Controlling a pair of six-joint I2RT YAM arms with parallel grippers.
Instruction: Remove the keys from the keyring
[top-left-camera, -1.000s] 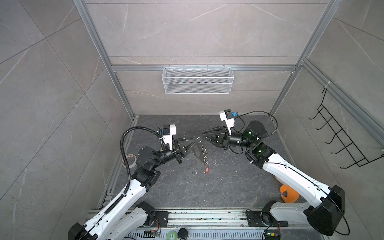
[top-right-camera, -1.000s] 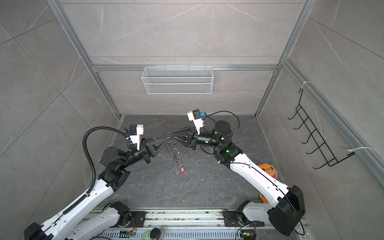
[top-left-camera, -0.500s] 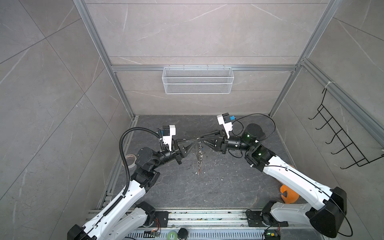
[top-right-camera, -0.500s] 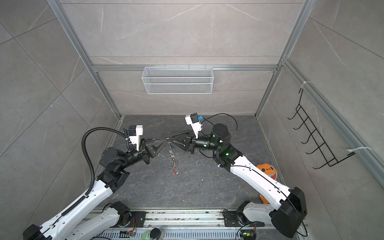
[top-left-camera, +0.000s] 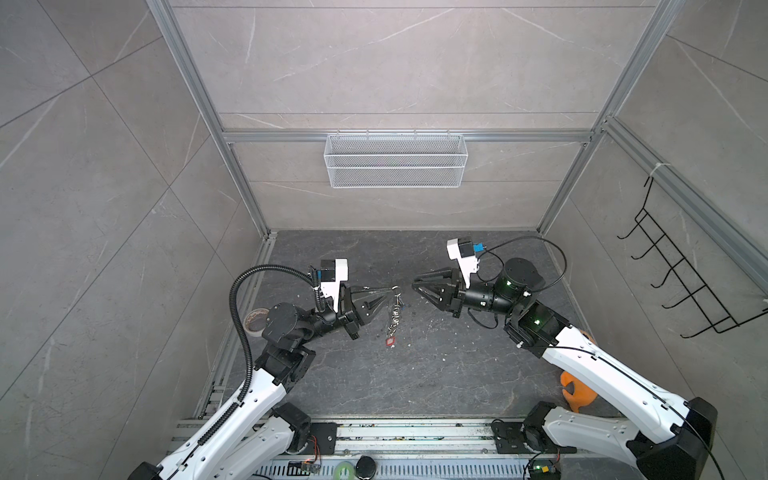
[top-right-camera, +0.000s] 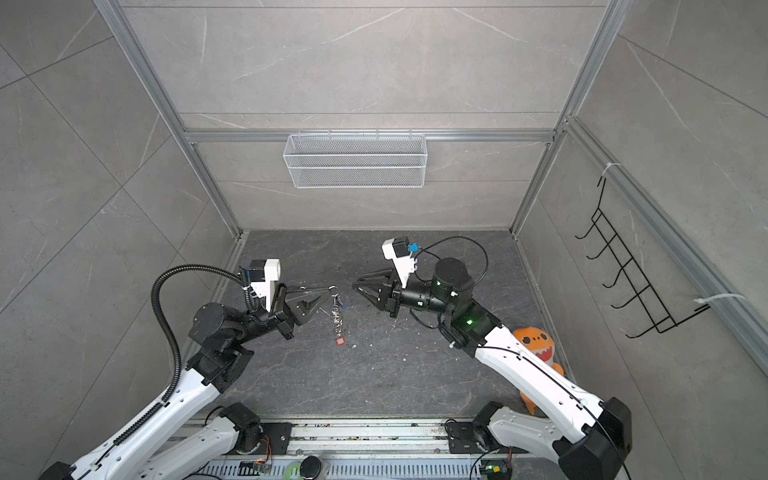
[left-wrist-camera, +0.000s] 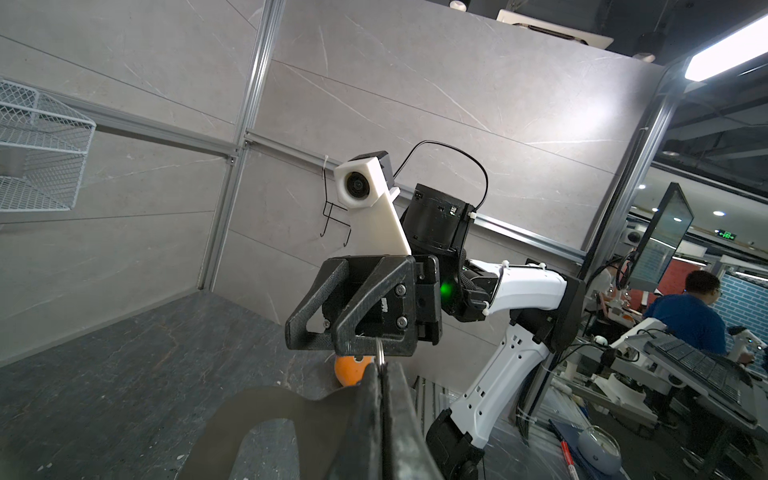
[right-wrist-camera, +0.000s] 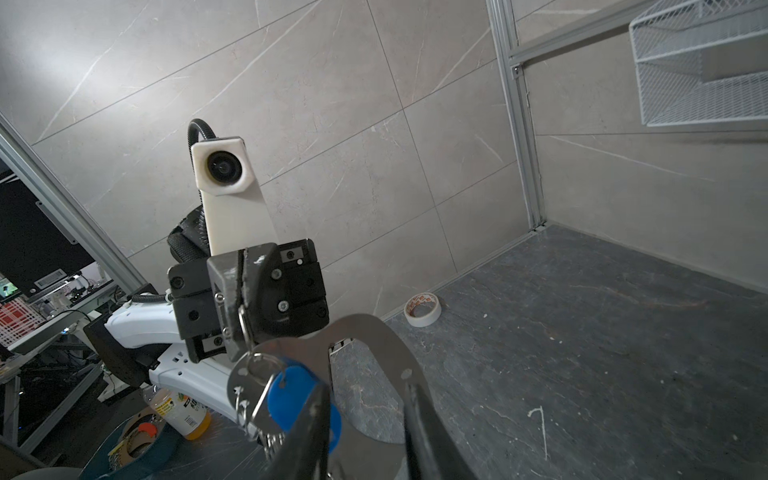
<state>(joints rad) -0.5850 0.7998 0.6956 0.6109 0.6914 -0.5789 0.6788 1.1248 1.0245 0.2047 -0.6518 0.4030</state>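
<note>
One keyring (top-left-camera: 393, 312), pinched by L end effector (top-left-camera: 390, 291); keys (top-left-camera: 390, 341) dangle below.

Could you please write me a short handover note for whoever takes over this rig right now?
Left gripper: shut on the top ring of the keyring, which hangs from it.
Right gripper: jaws apart, empty, just beside the keyring, not touching it.
Keys: blue key near the top, red key at the bottom end; silver key not made out.
Done: no key is off yet.
Left: take each key off the keyring.
</note>
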